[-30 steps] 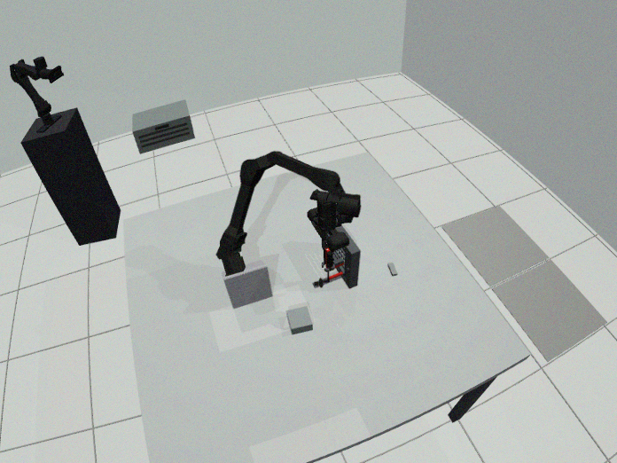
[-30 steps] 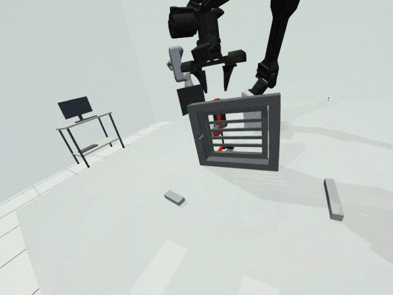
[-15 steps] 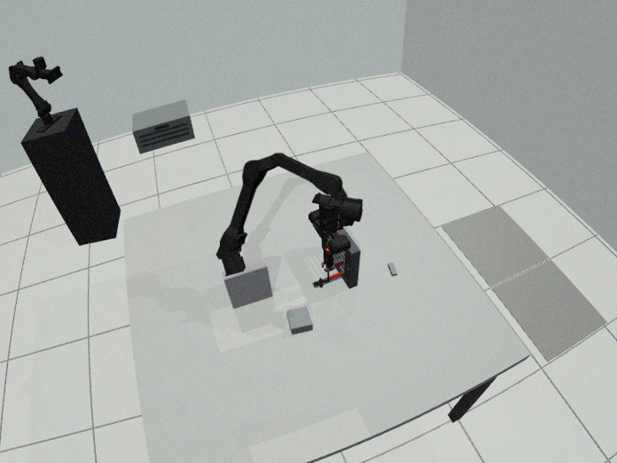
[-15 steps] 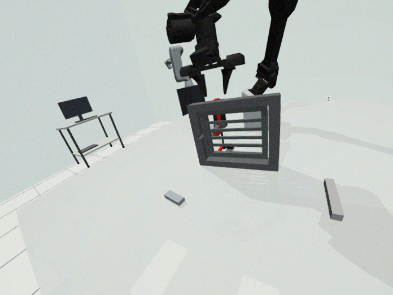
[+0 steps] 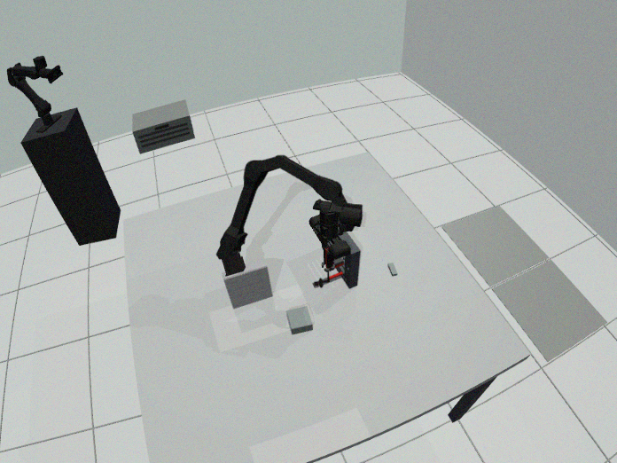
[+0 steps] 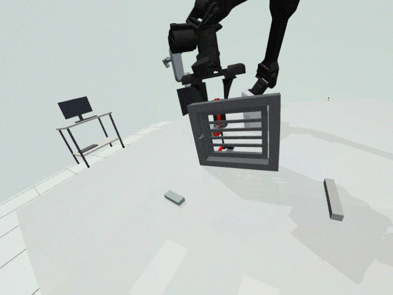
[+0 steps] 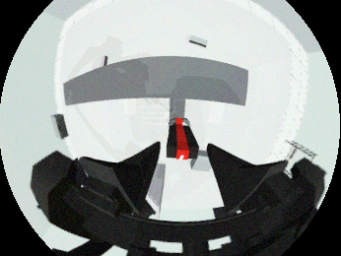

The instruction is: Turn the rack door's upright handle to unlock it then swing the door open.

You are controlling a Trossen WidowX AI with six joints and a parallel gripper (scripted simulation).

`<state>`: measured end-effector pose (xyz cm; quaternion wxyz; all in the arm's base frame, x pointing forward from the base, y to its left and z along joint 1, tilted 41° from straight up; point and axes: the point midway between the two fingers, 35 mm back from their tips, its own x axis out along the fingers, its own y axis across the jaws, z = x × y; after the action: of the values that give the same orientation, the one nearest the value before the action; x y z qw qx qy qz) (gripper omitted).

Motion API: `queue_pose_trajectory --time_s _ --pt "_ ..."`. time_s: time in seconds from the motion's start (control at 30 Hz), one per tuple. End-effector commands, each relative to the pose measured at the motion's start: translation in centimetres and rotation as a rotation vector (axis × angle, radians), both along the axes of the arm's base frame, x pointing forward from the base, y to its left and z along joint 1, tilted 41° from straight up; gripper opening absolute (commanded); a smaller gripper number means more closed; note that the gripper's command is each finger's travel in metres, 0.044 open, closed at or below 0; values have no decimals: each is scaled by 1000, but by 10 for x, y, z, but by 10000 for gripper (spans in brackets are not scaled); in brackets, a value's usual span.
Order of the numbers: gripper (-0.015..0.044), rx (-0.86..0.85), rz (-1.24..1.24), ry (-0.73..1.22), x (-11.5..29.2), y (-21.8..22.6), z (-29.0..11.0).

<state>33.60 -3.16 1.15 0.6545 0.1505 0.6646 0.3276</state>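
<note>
Around you, pale green walls [image 5: 223, 44] [image 6: 126, 38] meet a grayer one [image 5: 523, 99] above white floor tiles [image 5: 308, 124] [image 6: 18, 216] with dark joints, while a monitor [image 6: 75, 108] tops a two-level stand [image 6: 83, 121] beyond the surface [image 5: 398, 349] [image 6: 110, 222], where soft shadows and paler patches lie.
</note>
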Motion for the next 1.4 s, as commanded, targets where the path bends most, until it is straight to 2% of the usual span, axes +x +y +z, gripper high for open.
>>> queue_pose_trajectory --time_s 0.0,0.57,0.83,1.13,1.37 --pt "296 7 -4 10 -3 7 -7" --pt "296 9 -4 10 -7 24 -26" --pt "86 9 -4 10 -7 24 -26" --pt "26 9 -4 10 -7 24 -26" --pt "24 -3 -98 87 -7 24 -26"
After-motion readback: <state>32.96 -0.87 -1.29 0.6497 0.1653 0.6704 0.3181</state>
